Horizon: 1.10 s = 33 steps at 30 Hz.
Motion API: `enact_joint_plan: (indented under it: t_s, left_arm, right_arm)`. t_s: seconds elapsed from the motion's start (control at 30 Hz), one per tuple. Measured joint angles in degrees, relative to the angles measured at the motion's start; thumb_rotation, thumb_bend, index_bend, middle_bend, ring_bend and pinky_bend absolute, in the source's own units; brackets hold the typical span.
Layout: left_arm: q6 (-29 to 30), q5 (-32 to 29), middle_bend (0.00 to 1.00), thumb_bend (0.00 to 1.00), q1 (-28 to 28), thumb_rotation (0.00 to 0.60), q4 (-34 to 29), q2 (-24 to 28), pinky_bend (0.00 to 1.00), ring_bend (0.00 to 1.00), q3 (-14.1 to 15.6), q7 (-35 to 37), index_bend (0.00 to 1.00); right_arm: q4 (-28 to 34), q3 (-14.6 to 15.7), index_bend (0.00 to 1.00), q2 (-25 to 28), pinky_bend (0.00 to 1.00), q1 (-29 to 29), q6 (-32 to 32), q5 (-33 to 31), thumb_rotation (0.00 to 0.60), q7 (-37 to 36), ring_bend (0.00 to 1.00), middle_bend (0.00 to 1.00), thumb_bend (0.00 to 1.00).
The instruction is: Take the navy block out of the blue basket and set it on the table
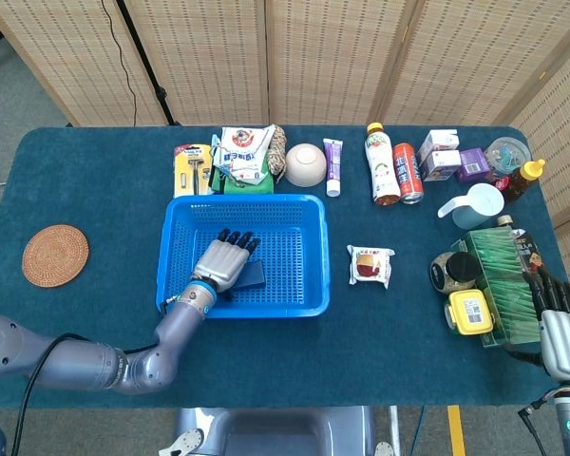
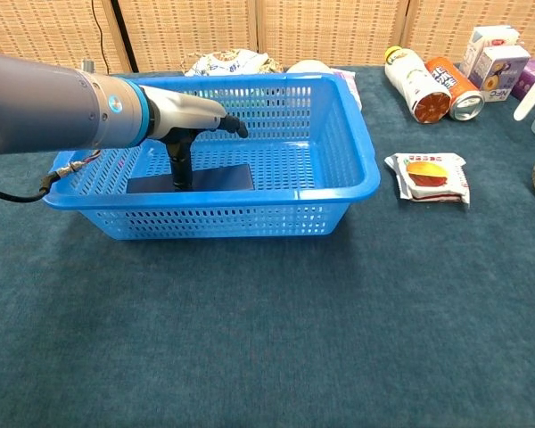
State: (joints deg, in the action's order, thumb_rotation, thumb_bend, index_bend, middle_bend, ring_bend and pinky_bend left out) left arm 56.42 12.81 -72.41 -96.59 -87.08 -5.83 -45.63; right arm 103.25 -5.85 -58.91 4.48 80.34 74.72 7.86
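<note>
The flat navy block (image 2: 221, 176) lies on the floor of the blue basket (image 2: 367, 153), near its front left. In the head view most of the block (image 1: 255, 275) is hidden under my left hand (image 1: 226, 259). That hand (image 2: 193, 119) hovers inside the basket with its fingers stretched over the block and its thumb pointing down onto the block's top near the middle. Nothing is gripped. My right hand (image 1: 560, 323) hovers at the table's near right edge, fingers apart and holding nothing.
A snack packet (image 1: 370, 265) lies right of the basket (image 1: 315, 256). Bottles, a can, cartons, a bowl (image 1: 305, 163) and packets line the far side. A green box (image 1: 502, 280) and a yellow item (image 1: 469, 312) stand near my right hand. A woven coaster (image 1: 55, 255) lies at the left.
</note>
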Motion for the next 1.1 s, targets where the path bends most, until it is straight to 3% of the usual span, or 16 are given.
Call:
enact_joint_plan:
  t_s: [0.37, 0.43, 0.53, 0.63, 0.73, 0.8, 0.9, 1.1]
  left_arm:
    - [1.12, -3.17, 0.0, 0.0, -0.74, 0.6, 3.79, -3.59, 0.02, 0.0, 0.06, -2.07, 0.0]
    - [1.86, -2.58, 0.0, 0.01, -0.63, 0.6, 4.51, -4.34, 0.09, 0.0, 0.12, -2.21, 0.0]
    - [2.56, -1.29, 0.02, 0.07, -0.32, 0.6, 5.28, -5.14, 0.24, 0.09, 0.16, -2.2, 0.0]
    - [2.63, -1.02, 0.12, 0.18, -0.1, 0.6, 5.8, -5.65, 0.33, 0.18, 0.23, -2.58, 0.01]
    - [2.29, -3.16, 0.24, 0.32, -0.38, 0.6, 5.9, -5.79, 0.42, 0.28, 0.29, -3.96, 0.13]
    - [2.05, -5.24, 0.34, 0.42, -0.76, 0.6, 6.09, -5.98, 0.48, 0.35, 0.27, -5.4, 0.27]
    - [1.84, -6.99, 0.43, 0.5, -1.19, 0.6, 6.33, -6.23, 0.54, 0.41, 0.0, -6.73, 0.41]
    - [2.44, -4.73, 0.47, 0.53, -0.65, 0.6, 6.08, -5.98, 0.55, 0.44, -0.61, -6.11, 0.46]
  right_arm:
    - [-0.23, -0.03, 0.0, 0.12, 0.0, 0.31, -0.63, -0.28, 0.6, -0.56, 0.0, 0.0, 0.0]
    - [-0.25, -0.01, 0.0, 0.15, 0.0, 0.36, -0.75, -0.25, 0.6, -0.73, 0.0, 0.0, 0.0]
    - [-0.29, 0.02, 0.0, 0.17, 0.0, 0.41, -0.85, -0.25, 0.6, -0.83, 0.0, 0.0, 0.0]
    - [-0.3, 0.07, 0.0, 0.21, 0.0, 0.46, -0.98, -0.22, 0.6, -0.94, 0.0, 0.0, 0.0]
    - [-0.32, 0.12, 0.0, 0.23, 0.0, 0.51, -1.07, -0.17, 0.6, -1.02, 0.0, 0.0, 0.0]
    - [-0.33, 0.13, 0.0, 0.26, 0.0, 0.51, -1.08, -0.15, 0.6, -1.13, 0.0, 0.0, 0.0]
    - [-0.38, 0.14, 0.0, 0.31, 0.0, 0.53, -1.11, -0.14, 0.6, -1.31, 0.0, 0.0, 0.0]
    - [-0.42, 0.25, 0.0, 0.27, 0.0, 0.64, -1.32, -0.1, 0.6, -1.26, 0.0, 0.0, 0.0]
